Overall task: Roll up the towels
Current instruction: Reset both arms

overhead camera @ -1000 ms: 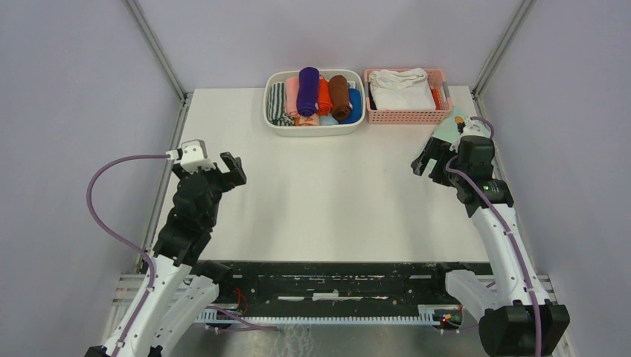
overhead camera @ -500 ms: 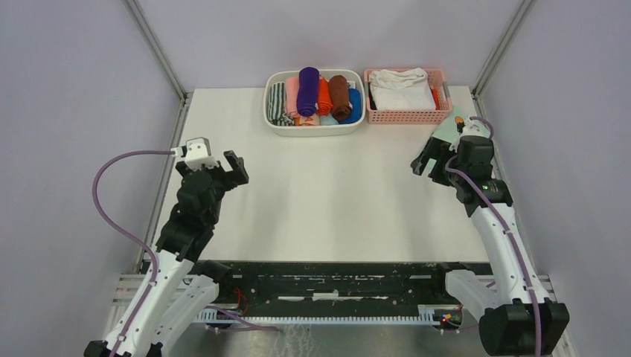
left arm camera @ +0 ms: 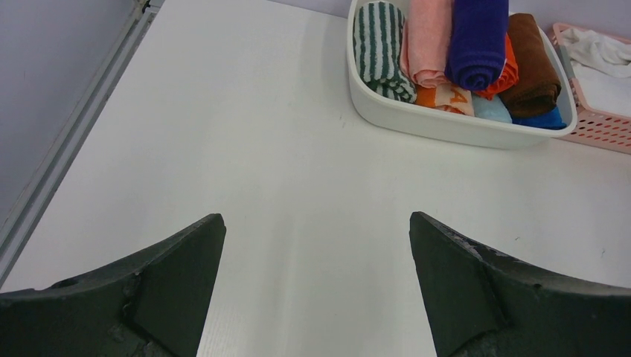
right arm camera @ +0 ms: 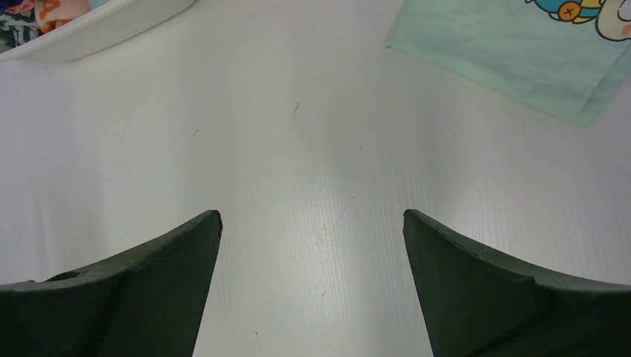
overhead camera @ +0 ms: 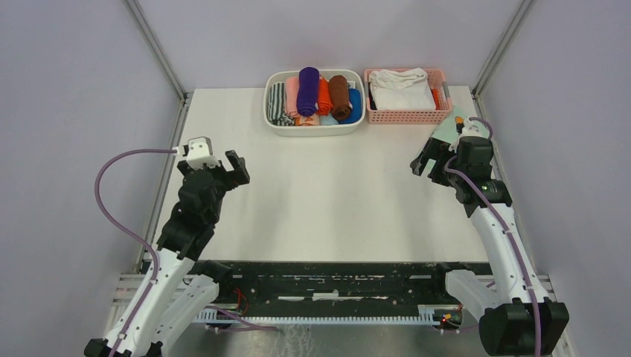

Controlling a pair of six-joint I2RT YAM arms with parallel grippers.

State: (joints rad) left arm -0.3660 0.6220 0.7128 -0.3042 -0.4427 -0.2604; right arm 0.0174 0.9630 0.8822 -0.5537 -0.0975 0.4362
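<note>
**K:** Left arm [overhead camera: 190,223] has crept slightly toward 1 o'clock over the last second, and its purple cable loop [overhead camera: 110,222] has shifted with it. Right arm [overhead camera: 497,227] unchanged.

**R:** Fingers?

**K:** Left gripper [left arm camera: 316,223], at 9 o'clock on the flat white table [overhead camera: 320,201], is spread wide with only bare tabletop between the jaws. Right gripper [right arm camera: 312,216], at 3 o'clock, is also wide and empty.

**R:** Meaning for the task?

**K:** Small drift, no reach begun. Both towels already sit rolled in the white oval plastic tub [overhead camera: 315,129] at 12 o'clock. The deep purple rolled towel [overhead camera: 308,91] lies on top. The salmon-pink rolled towel [overhead camera: 292,95] is touching it on the 9 o'clock side. My judgement: rolling looks done, or the arms are between steps.

**R:** Surroundings, big to small?

**K:** Pink plastic lattice basket [overhead camera: 408,116] at 1 o'clock, just beside the tub, holds a white folded cloth [overhead camera: 400,88]. A flat mint-green cartoon-print cloth [right arm camera: 513,52] lies just beyond the right gripper. Also in the tub are striped green-and-white [left arm camera: 378,44], brown [overhead camera: 339,97], orange [overhead camera: 324,95] and blue [overhead camera: 354,105] rolls.

**R:** Obstructions?

**K:** Nothing between either gripper and the tub. The packed neighbouring rolls would crowd any grasp inside it.
</note>
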